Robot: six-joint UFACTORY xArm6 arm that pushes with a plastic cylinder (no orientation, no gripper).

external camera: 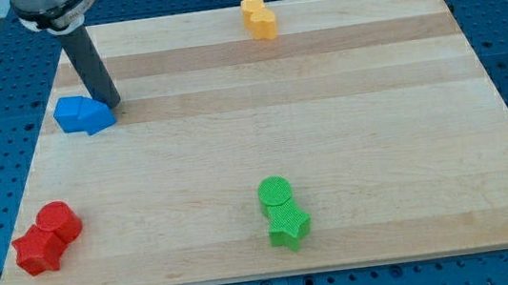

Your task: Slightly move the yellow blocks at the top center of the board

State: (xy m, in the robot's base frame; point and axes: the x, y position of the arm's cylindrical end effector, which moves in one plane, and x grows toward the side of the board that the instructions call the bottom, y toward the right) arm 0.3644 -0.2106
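Two yellow blocks [258,17] sit pressed together at the top centre of the wooden board [330,134]; their exact shapes are hard to make out. My tip [115,106] is at the view's upper left, touching or just beside the upper right edge of a blue block pair [84,115]. The tip is far to the left of the yellow blocks and lower in the view.
A red cylinder [59,223] and a red star-like block [36,252] sit at the bottom left. A green cylinder [275,196] and a green star [288,226] sit at the bottom centre. The arm's dark rod [87,66] slants up to the top left.
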